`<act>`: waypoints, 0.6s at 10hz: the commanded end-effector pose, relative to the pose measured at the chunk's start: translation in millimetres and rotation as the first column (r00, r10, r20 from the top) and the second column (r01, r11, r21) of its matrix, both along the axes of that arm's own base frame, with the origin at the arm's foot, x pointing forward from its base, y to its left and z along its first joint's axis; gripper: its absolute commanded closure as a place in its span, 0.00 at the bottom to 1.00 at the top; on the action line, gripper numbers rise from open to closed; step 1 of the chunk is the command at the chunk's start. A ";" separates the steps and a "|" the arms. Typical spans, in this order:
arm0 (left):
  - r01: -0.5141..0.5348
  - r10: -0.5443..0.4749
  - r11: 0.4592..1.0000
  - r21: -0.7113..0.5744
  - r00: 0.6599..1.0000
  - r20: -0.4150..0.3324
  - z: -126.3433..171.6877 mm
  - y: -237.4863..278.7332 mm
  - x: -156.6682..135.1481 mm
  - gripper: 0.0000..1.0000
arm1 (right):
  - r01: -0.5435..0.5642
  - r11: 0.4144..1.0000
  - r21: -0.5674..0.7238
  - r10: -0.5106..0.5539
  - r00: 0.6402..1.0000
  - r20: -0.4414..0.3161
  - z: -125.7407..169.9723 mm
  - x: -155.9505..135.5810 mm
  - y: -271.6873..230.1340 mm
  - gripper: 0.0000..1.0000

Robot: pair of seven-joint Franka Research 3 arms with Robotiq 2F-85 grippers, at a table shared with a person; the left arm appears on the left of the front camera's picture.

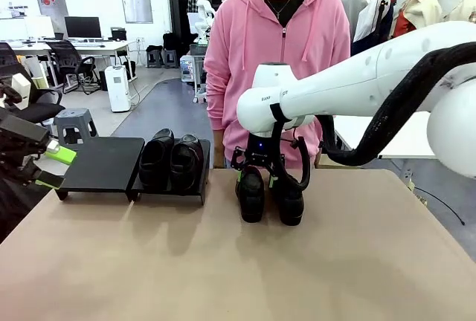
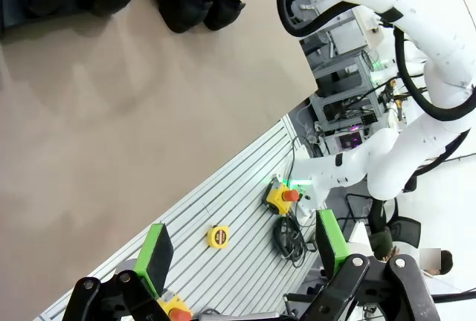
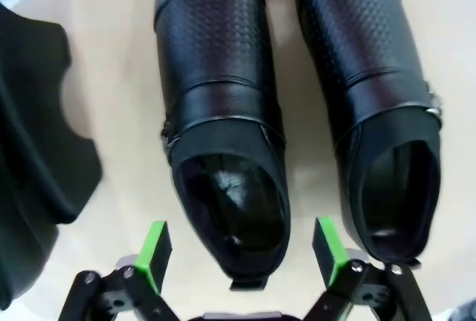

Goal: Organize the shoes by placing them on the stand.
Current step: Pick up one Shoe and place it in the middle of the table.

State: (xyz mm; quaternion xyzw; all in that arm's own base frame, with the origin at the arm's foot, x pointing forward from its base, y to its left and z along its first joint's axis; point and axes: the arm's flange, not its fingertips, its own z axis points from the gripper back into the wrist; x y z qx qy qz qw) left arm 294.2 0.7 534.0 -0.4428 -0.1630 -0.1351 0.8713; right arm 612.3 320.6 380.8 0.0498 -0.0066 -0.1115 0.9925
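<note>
Tan table [image 1: 223, 261] fills the lower frame. At centre-left sits the stand [image 1: 104, 161], two shoes [image 1: 171, 159] on its right half; another pair [image 1: 251, 196] stands at centre. Right gripper [image 3: 242, 250] brackets one heel, jaws wide. Left gripper [image 1: 53, 166] gapes at the left edge. The glossy, stiffish leather looks slippery: pinch the heel collar.

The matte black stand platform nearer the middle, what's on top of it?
Two glossy black loafer shoes, side by side. They cover most of the platform's top; beneath them is hidden.
</note>
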 end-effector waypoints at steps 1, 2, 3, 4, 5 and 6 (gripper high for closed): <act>0.002 -0.002 1.000 -0.017 1.000 0.000 2.3 0.6 0.0 0.00 | 0.039 0.999 -0.005 -0.039 0.998 -0.050 0.0 4.1 -2.3 0.00; 0.002 -0.002 1.000 -0.017 1.000 0.000 2.3 0.6 0.0 0.00 | 0.040 0.999 -0.002 -0.040 0.996 -0.074 -5.8 3.4 -5.5 0.00; 0.002 -0.002 1.000 -0.017 1.000 0.000 2.3 0.6 0.0 0.00 | 0.039 0.999 -0.005 -0.040 0.994 -0.099 -14.1 5.8 -7.4 0.00; 0.002 -0.002 1.000 -0.017 1.000 0.000 2.3 0.6 0.0 0.00 | 0.042 0.999 -0.003 -0.042 0.992 -0.118 -20.8 8.7 -8.4 0.00; 0.002 -0.002 1.000 -0.017 1.000 0.000 2.3 0.6 0.0 0.00 | 0.037 0.999 0.018 -0.035 0.992 -0.125 -24.5 9.6 -6.2 0.00; 0.002 -0.002 1.000 -0.017 1.000 0.000 2.3 0.6 0.0 0.00 | 0.042 0.998 0.041 -0.037 0.993 -0.114 -22.6 9.7 -6.3 0.00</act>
